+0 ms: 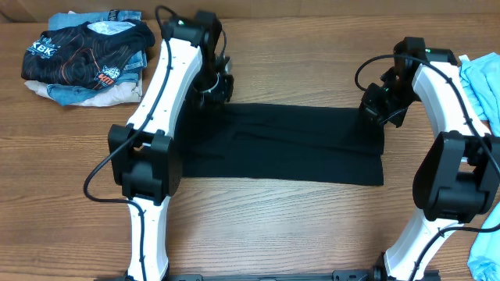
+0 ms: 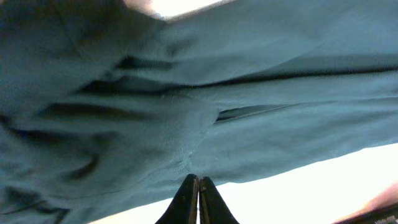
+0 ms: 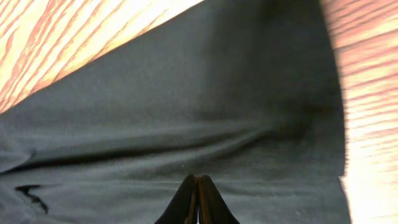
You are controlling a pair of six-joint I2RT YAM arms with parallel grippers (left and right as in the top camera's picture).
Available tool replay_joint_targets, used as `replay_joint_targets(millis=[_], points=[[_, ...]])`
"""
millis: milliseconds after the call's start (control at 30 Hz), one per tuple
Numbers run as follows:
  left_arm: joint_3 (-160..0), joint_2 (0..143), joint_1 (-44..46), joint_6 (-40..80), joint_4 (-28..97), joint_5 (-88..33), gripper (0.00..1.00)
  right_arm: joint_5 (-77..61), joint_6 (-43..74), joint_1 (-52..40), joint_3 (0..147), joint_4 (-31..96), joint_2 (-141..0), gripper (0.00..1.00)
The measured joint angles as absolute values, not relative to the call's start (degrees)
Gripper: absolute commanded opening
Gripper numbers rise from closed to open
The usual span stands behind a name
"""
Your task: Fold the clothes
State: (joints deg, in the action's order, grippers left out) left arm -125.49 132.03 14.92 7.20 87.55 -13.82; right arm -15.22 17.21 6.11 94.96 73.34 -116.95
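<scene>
The black T-shirt [image 1: 297, 148] lies as a long band across the table [image 1: 273, 226]. The left gripper [image 2: 198, 185] and right gripper [image 3: 197, 185], both pinched narrow, sit at its far corners, probably to draw that edge over evenly.

Brown wood-grain table [image 1: 258, 211] with a heap of garments [image 1: 82, 58] far left.

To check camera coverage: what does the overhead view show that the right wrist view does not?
Only overhead: the left gripper, a pile of clothes in the far corner, and light blue cloth at the edge. Only right wrist: the right gripper close up, its fingertips shut. Both: the black shirt on the wooden table.
</scene>
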Motion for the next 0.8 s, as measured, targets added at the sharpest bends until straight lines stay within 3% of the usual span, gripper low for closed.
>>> replay_joint_targets(millis=[333,800], points=[[-110.7,135.1,14.5,11.1,79.5,-14.3,0.05,-17.5,16.2,5.9,85.3,63.7,-116.9,0.04],[-104.4,134.6,10.6,12.1,79.2,-12.3,0.04,-14.0,21.5,5.9,78.7,56.9,-116.9,0.04]])
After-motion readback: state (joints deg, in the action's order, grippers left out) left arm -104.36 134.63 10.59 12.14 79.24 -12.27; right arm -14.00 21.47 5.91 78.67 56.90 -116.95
